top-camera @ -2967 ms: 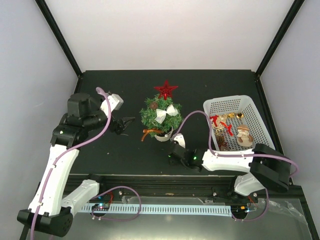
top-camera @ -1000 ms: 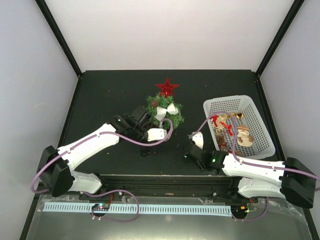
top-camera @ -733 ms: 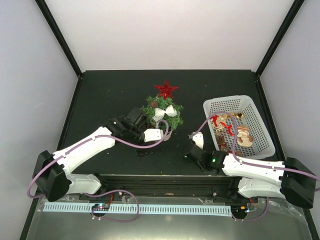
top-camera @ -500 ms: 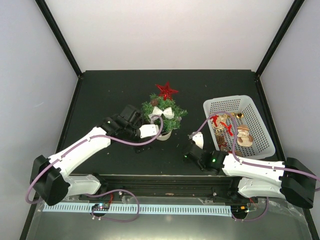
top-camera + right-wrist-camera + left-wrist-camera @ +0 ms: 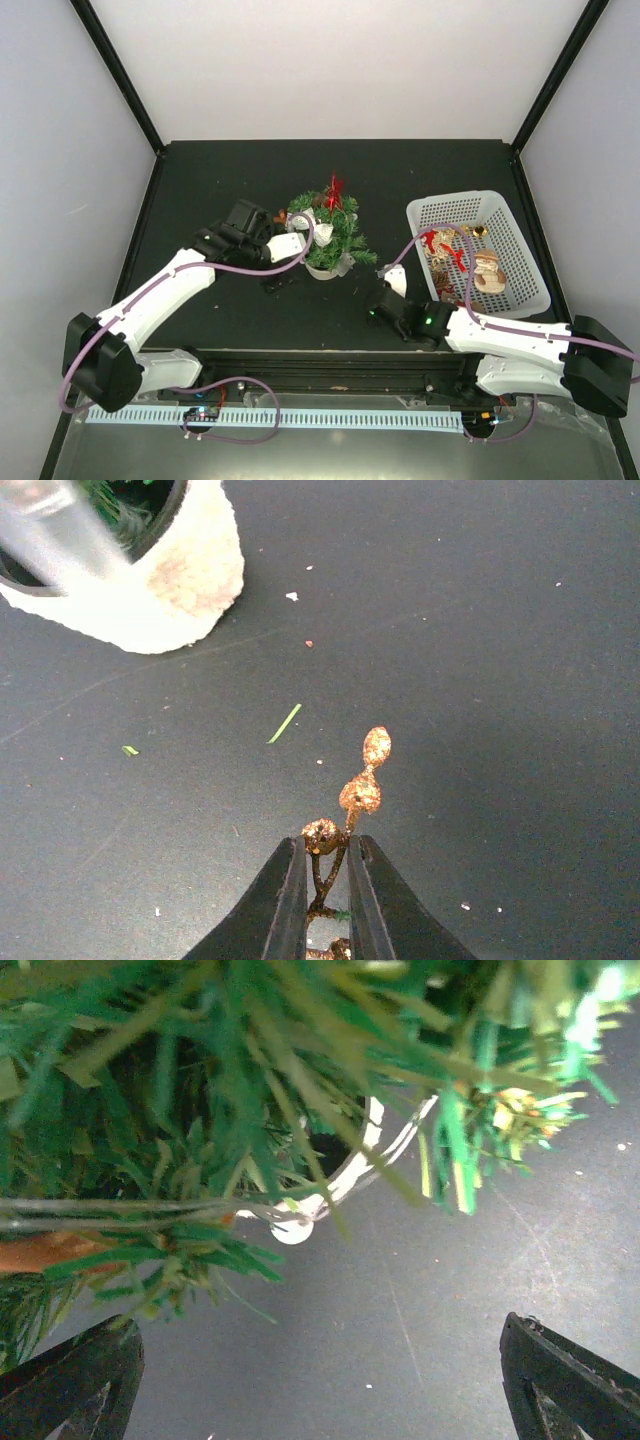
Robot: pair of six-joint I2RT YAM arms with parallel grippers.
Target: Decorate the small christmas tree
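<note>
The small christmas tree (image 5: 330,232) stands mid-table in its cream pot (image 5: 322,268), leaning, with a red star (image 5: 333,190) at its top. My left gripper (image 5: 278,283) is low at the tree's left side. In the left wrist view the green branches (image 5: 200,1080) fill the top and the left gripper (image 5: 320,1390) is open wide, with bare table between its tips. My right gripper (image 5: 384,271) hangs low to the right of the pot. It is shut (image 5: 328,855) on the stem of a gold glitter sprig (image 5: 362,790). The pot (image 5: 190,580) lies beyond it.
A white lattice basket (image 5: 460,197) at the right holds a snowman figure (image 5: 488,270), red bows (image 5: 445,245) and gold ornaments. Black frame posts rise at the table's back corners. A few green needles (image 5: 284,723) lie on the dark table.
My left arm came down beside the tree, then drew back leftward; the tree tipped and shifted with it, the star now lower. My right arm pulled back from the pot, then held still.
</note>
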